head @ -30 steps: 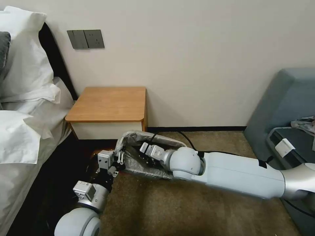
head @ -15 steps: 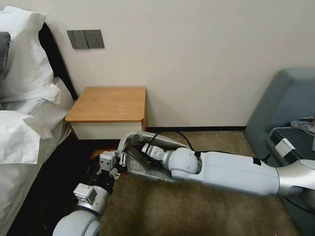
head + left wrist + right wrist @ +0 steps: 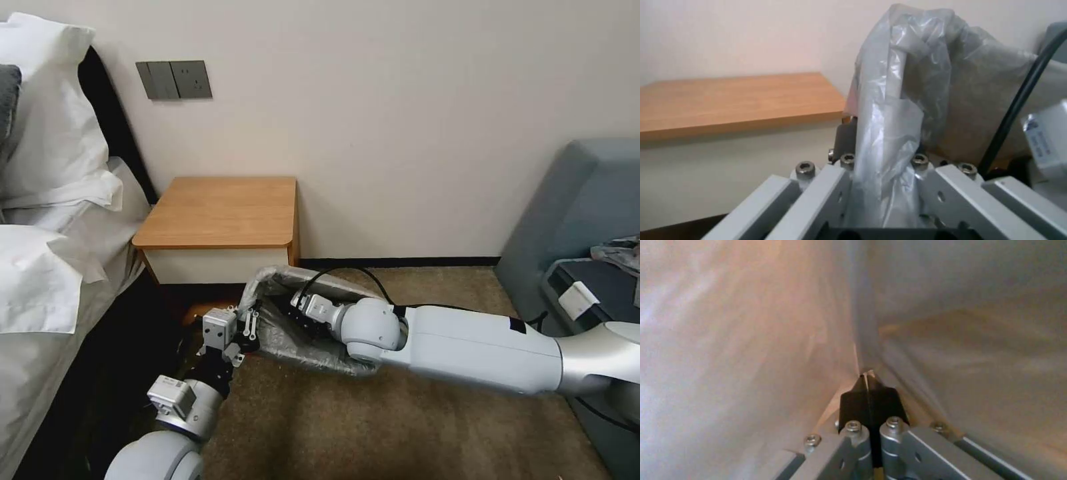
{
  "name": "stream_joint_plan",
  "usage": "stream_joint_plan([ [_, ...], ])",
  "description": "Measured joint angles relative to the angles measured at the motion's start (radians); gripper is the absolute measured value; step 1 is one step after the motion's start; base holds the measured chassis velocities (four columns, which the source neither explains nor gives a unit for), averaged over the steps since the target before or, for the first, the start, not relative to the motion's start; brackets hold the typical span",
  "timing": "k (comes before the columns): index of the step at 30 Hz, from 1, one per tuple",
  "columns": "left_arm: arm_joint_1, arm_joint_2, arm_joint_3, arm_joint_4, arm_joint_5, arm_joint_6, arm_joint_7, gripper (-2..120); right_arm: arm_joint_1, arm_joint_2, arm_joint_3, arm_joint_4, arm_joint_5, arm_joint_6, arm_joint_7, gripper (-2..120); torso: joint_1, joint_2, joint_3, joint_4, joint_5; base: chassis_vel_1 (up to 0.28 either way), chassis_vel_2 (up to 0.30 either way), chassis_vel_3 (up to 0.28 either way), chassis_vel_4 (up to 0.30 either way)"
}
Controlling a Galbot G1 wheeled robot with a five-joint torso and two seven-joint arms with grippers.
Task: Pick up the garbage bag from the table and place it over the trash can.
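A bed with white pillows (image 3: pixel 47 167) lies along the robot's left. The nightstand stands against the wall, its orange-brown tabletop (image 3: pixel 220 212) bare. A grey-blue sofa (image 3: pixel 587 207) sits on the right, and a black cable (image 3: pixel 347 275) arcs over the right wrist.

Above the carpet just in front of the nightstand, the garbage bag (image 3: pixel 287 333) is spread open with its mouth stretched into a rounded rectangle. I cannot tell whether the trash can is under it, since the plastic hides whatever is inside.

The left pincer (image 3: pixel 245 328) is at the bag's left edge, and in the left wrist view its fingers are closed on a bunched fold of the bag (image 3: pixel 889 133). The right pincer (image 3: pixel 299 315) reaches inside the mouth; in the right wrist view its 2 black fingertips (image 3: pixel 869 396) are pressed together, pinching the film.

The plastic is thin, wrinkled, translucent grey.
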Motion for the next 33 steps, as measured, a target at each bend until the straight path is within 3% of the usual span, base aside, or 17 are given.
stream_joint_plan([
  [15, 0.004, -0.001, -0.011, 0.003, -0.018, 0.008, -0.001, 3, -0.002, -0.014, -0.002, 0.03, 0.028, 0.0, 0.025, 0, 0.0, 0.0, 0.0, -0.0001, 0.0001, 0.0, 0.0, 0.0, 0.0],
  [22, -0.013, -0.002, -0.01, 0.054, -0.039, 0.024, -0.018, 3, 0.004, -0.055, 0.02, 0.131, 0.209, 0.0, 0.094, 0, 0.0, 0.0, 0.0, 0.0, 0.0, 0.0, 0.0, 0.0, 0.0],
  [27, -0.021, -0.004, -0.006, 0.069, -0.053, 0.036, -0.025, 3, -0.002, -0.075, 0.03, 0.16, 0.242, 0.0, 0.103, 0, 0.0, 0.0, 0.0, -0.0001, 0.0, 0.0, 0.0, 0.0, 0.0],
  [33, -0.041, -0.008, 0.0, 0.113, -0.171, 0.098, -0.089, 3, -0.047, -0.11, 0.101, 0.209, 0.272, 0.002, 0.105, 0, 0.0, 0.0, 0.0, 0.0, 0.0001, 0.0, 0.0, 0.0, 0.0],
])
